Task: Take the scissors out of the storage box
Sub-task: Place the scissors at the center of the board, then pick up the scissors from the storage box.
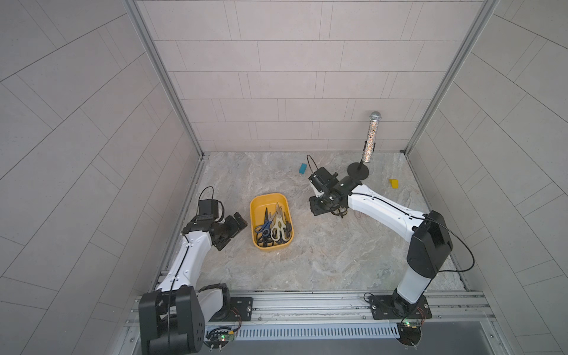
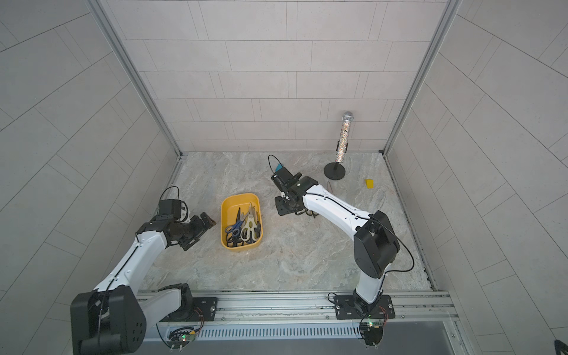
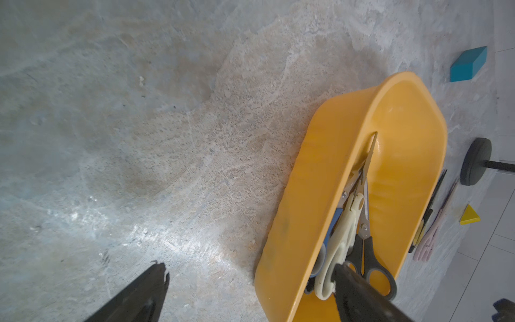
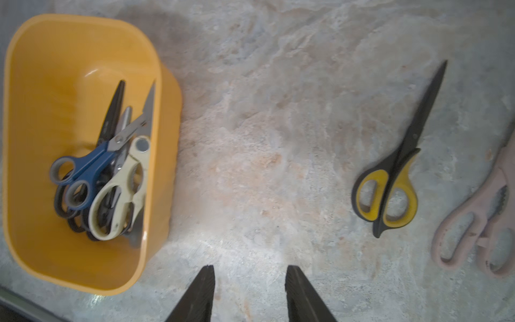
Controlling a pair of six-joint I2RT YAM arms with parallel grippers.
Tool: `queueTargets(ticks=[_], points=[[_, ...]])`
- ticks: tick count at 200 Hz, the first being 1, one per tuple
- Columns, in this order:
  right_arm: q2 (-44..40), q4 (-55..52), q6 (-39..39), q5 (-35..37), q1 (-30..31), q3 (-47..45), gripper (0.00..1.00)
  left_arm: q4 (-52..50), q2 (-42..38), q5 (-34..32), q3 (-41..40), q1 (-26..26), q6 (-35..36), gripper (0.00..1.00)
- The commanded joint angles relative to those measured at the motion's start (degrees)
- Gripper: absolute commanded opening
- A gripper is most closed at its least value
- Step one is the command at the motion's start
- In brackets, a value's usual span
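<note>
The mustard-yellow storage box (image 1: 266, 201) (image 2: 237, 201) stands left of the middle of the table. In it lie several scissors, among them a blue-handled pair (image 4: 83, 170), a cream pair (image 4: 119, 195) and black ones (image 3: 367, 259). Two scissors lie on the table to the right of the box: a yellow-and-black pair (image 4: 390, 192) and a pale pink pair (image 4: 479, 223). My left gripper (image 1: 232, 232) (image 3: 249, 267) is wide open at the box's left side, with both fingers outside it. My right gripper (image 1: 320, 207) (image 4: 249, 270) hangs open and empty over bare table between the box and the yellow-and-black pair.
A glittery microphone on a black round stand (image 1: 368, 138) rises at the back right. A blue block (image 1: 303, 168) lies behind the right gripper and a small yellow block (image 1: 394, 183) lies near the right wall. An aluminium rail (image 1: 307, 302) runs along the front.
</note>
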Motion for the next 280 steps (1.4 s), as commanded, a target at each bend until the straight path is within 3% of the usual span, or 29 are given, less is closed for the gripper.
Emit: queueTargets(ticks=[1, 81, 212, 280], points=[[2.07, -4.47, 2.00, 1.67, 3.61, 3.03, 0.48, 0.79, -0.87, -0.13, -0.78, -0.30, -0.09, 1.00], [14.21, -12.50, 1.39, 6.40, 11.94, 16.34, 0.48, 2.91, -0.27, 2.04, -1.22, -0.28, -0.25, 1.00], [26.39, -15.92, -2.46, 6.60, 12.88, 26.31, 0.43, 2.80, 0.73, 1.88, -0.82, -0.27, 0.80, 1.00], [28.59, -19.89, -3.94, 11.10, 12.97, 29.02, 0.36, 2.72, 0.92, 1.92, -0.72, -0.28, 0.91, 1.00]])
